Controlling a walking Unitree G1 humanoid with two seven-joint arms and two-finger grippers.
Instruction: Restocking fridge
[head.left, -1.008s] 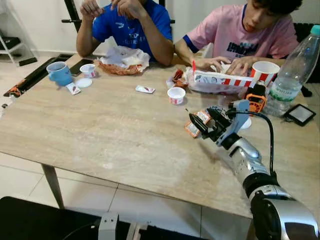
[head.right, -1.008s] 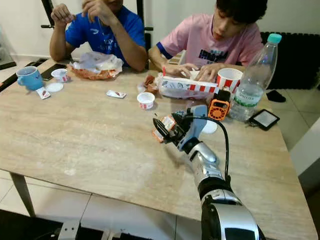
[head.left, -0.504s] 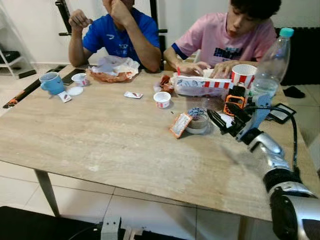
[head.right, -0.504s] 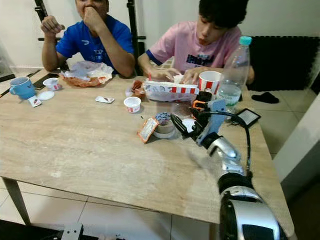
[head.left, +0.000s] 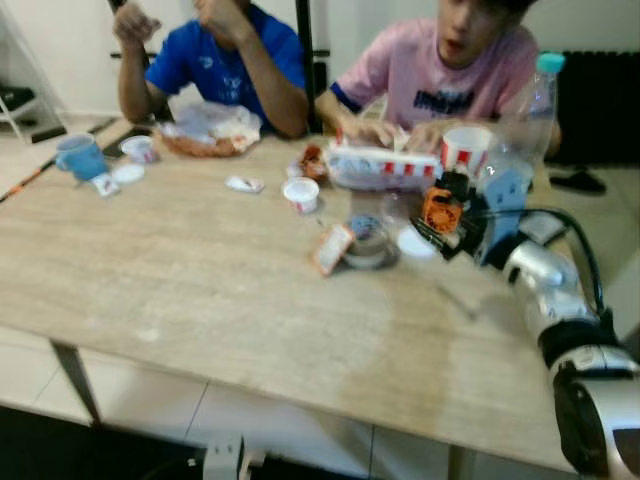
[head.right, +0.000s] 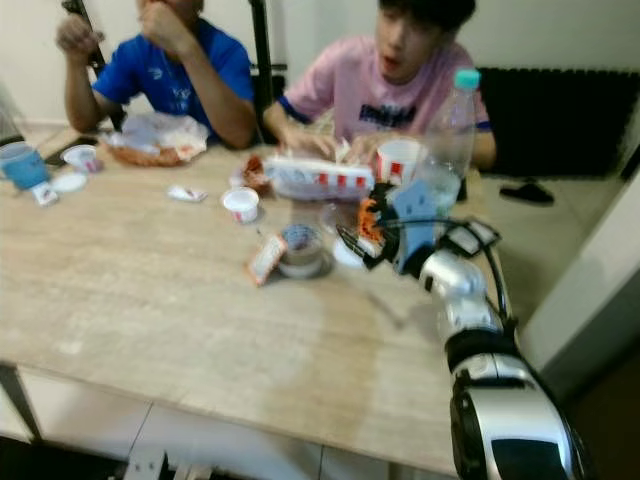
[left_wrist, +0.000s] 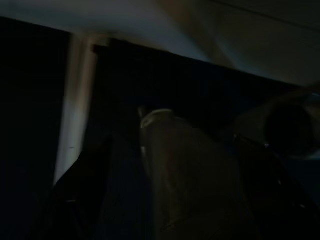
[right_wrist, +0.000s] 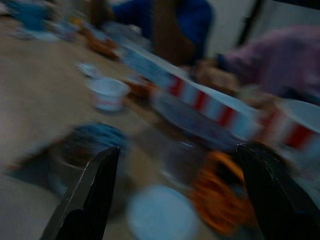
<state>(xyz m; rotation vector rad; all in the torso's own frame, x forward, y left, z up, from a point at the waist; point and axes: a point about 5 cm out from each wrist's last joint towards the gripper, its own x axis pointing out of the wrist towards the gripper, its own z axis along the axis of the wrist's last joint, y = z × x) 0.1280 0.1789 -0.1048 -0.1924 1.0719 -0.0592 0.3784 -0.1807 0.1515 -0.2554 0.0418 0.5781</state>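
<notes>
The right gripper (head.left: 440, 232) hangs over the table (head.left: 200, 300), fingers spread wide and holding nothing, just beside the small cup (head.left: 366, 243). The orange device (head.left: 438, 210) sits to the right of that cup. I cannot tell how the left gripper's claw stands.

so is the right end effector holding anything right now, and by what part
Nothing is held. The right end effector hangs over the table with its fingers spread wide, and the gap between them is empty. The small tub and orange gadget sit untouched.

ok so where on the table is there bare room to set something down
The near half of the table is bare, from the near edge up to the open cup. The far side is crowded: blue mug, wrappers, food box, bottle.
</notes>
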